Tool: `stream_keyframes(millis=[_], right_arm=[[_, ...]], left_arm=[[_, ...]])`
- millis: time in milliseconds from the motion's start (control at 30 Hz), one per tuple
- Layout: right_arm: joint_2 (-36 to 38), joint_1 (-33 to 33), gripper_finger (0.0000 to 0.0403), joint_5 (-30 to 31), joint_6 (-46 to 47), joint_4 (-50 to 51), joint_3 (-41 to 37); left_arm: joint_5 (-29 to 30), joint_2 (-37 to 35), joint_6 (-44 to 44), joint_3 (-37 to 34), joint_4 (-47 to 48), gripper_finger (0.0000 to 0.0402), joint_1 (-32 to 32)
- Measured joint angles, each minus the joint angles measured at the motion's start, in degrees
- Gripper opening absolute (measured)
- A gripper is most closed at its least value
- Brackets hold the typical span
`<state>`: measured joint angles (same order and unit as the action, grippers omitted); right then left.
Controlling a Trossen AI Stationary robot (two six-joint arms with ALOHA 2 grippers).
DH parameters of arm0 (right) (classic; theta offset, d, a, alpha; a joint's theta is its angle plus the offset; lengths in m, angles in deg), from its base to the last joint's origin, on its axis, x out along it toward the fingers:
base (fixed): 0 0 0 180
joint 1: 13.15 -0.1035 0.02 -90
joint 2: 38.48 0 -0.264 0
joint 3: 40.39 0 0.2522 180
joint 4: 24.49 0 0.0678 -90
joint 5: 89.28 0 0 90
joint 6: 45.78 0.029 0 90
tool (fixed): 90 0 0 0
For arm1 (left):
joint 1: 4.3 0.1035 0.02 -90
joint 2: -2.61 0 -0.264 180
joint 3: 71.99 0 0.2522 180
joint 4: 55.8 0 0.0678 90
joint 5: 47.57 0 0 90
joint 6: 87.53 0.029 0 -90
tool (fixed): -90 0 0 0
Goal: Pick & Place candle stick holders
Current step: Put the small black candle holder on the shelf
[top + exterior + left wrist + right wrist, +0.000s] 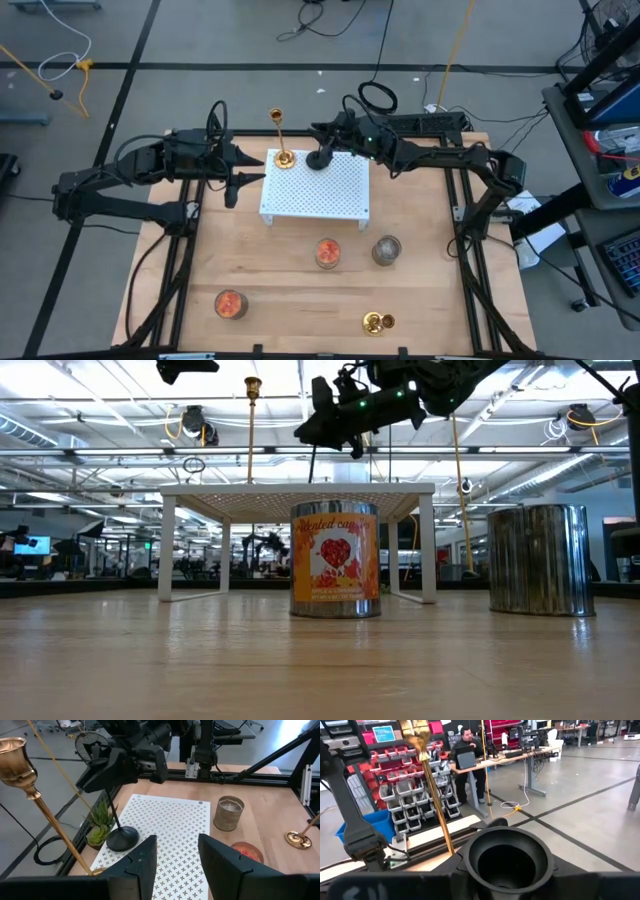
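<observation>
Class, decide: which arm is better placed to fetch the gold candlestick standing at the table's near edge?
Probably the left. Its claw is open and empty beside the white rack, while the right claw grips the black candlestick. The gold candlestick stands far from both.

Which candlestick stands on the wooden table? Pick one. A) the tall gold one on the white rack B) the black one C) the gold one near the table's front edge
C: the gold candlestick stands upright on the table, while the tall gold one and the black one stand upright on the white rack.
</observation>
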<state>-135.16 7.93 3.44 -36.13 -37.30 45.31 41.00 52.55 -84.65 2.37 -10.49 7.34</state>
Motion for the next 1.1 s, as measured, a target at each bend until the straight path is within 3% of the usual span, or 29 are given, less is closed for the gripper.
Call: stream_keyframes(millis=[567,1100], right_arm=[[0.0,0.0,0.0103,0.0,-2.8,2.2,-0.2],[0.0,-0.1,0.0219,0.1,-6.0,1.1,-0.2]], left_arm=[[0.0,0.0,-1.0,0.0,0.0,0.0152,0.0],[-0.1,0.0,-0.2,0.0,0.5,0.0152,0.0]])
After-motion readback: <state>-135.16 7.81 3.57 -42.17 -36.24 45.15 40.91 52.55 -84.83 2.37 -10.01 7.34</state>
